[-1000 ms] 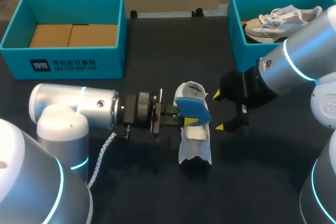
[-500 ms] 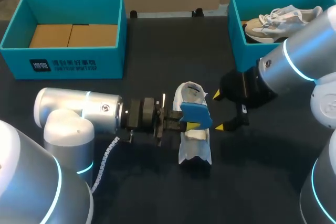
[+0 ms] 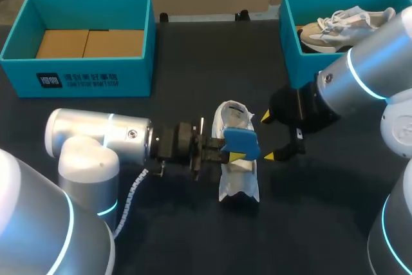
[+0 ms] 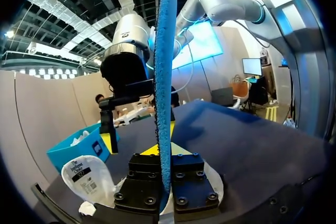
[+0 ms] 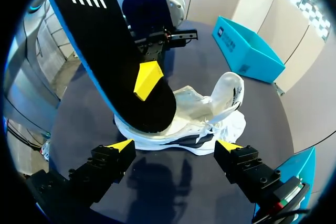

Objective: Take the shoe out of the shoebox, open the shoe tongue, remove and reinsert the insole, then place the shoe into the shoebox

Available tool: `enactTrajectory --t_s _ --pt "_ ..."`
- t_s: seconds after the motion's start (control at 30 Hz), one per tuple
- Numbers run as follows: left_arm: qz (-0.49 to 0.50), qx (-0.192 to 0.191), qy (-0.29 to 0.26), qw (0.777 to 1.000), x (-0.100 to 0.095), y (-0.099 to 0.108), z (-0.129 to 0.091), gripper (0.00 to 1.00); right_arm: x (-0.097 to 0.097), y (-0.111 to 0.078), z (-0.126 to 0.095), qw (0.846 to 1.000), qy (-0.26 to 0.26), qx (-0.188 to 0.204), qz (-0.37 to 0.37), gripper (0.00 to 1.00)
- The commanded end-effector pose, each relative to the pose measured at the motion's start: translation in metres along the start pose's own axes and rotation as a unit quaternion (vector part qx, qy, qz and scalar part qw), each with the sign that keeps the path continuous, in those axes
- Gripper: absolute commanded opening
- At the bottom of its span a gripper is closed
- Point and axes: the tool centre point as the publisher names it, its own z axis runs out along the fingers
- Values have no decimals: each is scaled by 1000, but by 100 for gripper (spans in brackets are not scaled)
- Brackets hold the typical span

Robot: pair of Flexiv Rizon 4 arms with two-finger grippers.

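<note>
A dark, matte table (image 3: pixel 193 56) spreads across the whole view.

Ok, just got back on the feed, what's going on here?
The left end effector is shut on the blue insole, holding it right over the white shoe, which lies on the table. The right end effector is open beside that shoe, touching nothing. The left shoebox holds no shoe; the right shoebox holds another shoe.
</note>
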Motion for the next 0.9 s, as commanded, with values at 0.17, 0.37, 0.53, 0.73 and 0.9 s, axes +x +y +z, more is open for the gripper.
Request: enactTrajectory --t_s 0.17,0.37,0.53,0.73,0.9 --pt "27 -8 -9 1000 -1 9 7 0 0 0 1 1000 -1 0 0 100" --pt "36 -9 -25 999 -4 15 5 0 0 0 1 1000 -1 0 0 100" --pt "36 -15 -23 999 -6 21 4 0 0 0 1 1000 -1 0 0 100" --pt "37 -20 -23 999 -8 28 6 0 0 0 1 1000 -1 0 0 100" --pt "36 -31 -20 999 -11 36 7 0 0 0 1 1000 -1 0 0 100"
